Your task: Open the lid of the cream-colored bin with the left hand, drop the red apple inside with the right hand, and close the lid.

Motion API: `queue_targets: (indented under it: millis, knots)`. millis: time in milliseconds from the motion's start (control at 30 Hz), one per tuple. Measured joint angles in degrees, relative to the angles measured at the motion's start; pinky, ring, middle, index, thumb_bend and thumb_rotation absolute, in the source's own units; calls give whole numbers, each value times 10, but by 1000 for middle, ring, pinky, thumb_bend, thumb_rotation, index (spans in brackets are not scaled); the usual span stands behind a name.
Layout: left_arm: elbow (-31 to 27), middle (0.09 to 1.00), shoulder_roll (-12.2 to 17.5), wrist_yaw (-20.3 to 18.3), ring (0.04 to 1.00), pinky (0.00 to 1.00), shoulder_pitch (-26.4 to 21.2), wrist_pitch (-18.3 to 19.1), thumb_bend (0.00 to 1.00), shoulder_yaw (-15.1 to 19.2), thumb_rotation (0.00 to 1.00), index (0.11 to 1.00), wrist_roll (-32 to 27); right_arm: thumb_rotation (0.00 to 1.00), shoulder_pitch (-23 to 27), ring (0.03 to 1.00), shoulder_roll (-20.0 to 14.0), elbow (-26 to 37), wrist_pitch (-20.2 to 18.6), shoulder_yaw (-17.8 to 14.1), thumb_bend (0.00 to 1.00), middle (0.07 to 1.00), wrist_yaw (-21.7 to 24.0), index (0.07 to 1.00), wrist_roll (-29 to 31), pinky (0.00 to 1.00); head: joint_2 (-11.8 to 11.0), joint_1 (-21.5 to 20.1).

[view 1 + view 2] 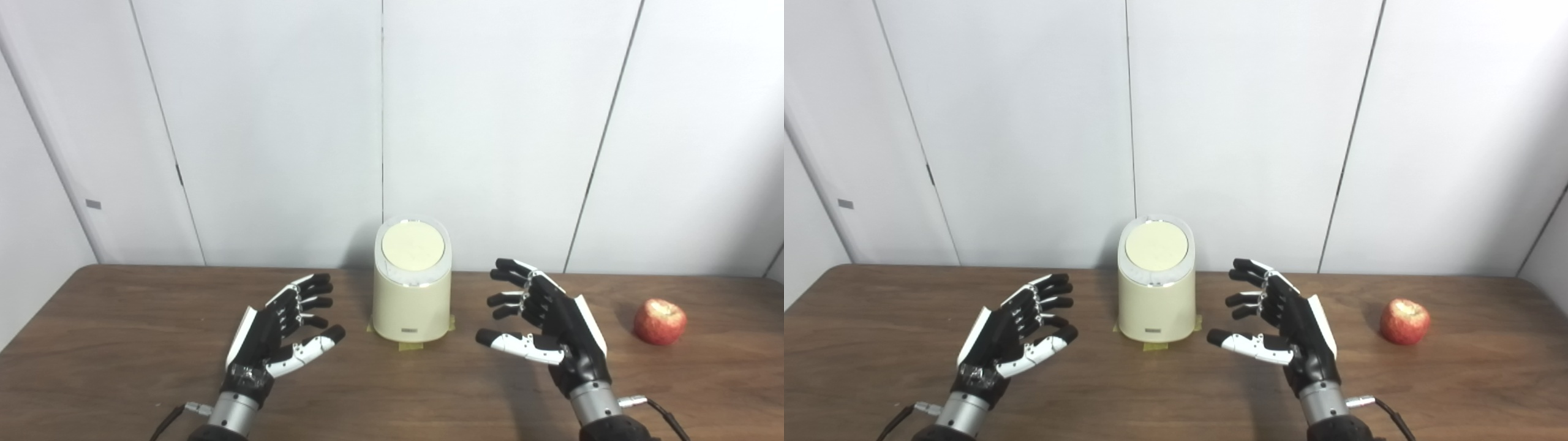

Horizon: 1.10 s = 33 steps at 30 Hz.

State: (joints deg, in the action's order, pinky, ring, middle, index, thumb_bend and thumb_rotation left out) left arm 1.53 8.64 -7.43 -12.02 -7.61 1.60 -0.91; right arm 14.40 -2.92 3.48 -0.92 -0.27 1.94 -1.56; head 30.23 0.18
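Bin (411, 300) upright, lid (413, 246) shut | apple (659, 321) stem-up | left robot hand (278, 334), right robot hand (545, 321) spread, empty

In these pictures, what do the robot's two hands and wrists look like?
Both the left hand and the right hand have black fingers, white plates on their backs and white thumb segments. Each sits on a silver metal wrist, from which a thin black cable leaves at a small plug.

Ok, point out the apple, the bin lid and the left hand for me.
red apple (659, 321), left eye view, middle of its front skin.
bin lid (413, 245), left eye view, centre of the round top.
left hand (1012, 334), right eye view, palm.
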Motion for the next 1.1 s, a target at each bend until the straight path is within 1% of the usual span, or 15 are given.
queue_targets:
  millis: [433,533,633,700,767,867,933,1033,1100]
  knots:
    - [0,804,0,0,754,628,0,0,733,0,252,813,0,150,0,604,0,0,0,0,821,750,0,747,-1,538,0,-2]
    - [0,804,0,1,758,633,0,0,741,0,263,812,1,144,0,604,0,0,-1,1,818,748,0,740,-1,530,-3,-3]
    - [0,847,-5,11,811,686,0,0,771,0,317,863,12,147,0,601,1,0,-2,1,820,747,0,743,-2,532,-4,1]
    - [0,902,-14,29,867,745,-2,0,787,0,347,907,30,154,0,602,1,-2,-2,1,823,748,-1,746,-3,538,-7,2]
    - [0,930,-28,50,898,792,-7,0,804,0,368,919,52,150,1,601,1,-7,-2,1,818,751,-1,747,-3,533,-8,3]
    - [1,949,-50,79,941,914,-36,10,800,1,360,922,76,152,1,604,1,-15,-2,1,816,751,-1,747,-3,540,-13,5]
    - [3,952,-57,92,951,939,-66,20,803,0,360,927,89,153,2,603,2,-18,-1,2,818,749,-1,748,-4,542,-15,5]
    - [13,976,-61,100,983,969,-109,29,805,-1,351,948,97,157,5,599,1,-20,0,3,817,751,-1,752,-9,538,-16,6]
    - [26,988,-61,103,996,939,-135,41,806,-3,329,960,103,156,7,597,1,-22,3,3,816,751,-2,752,-13,540,-18,8]
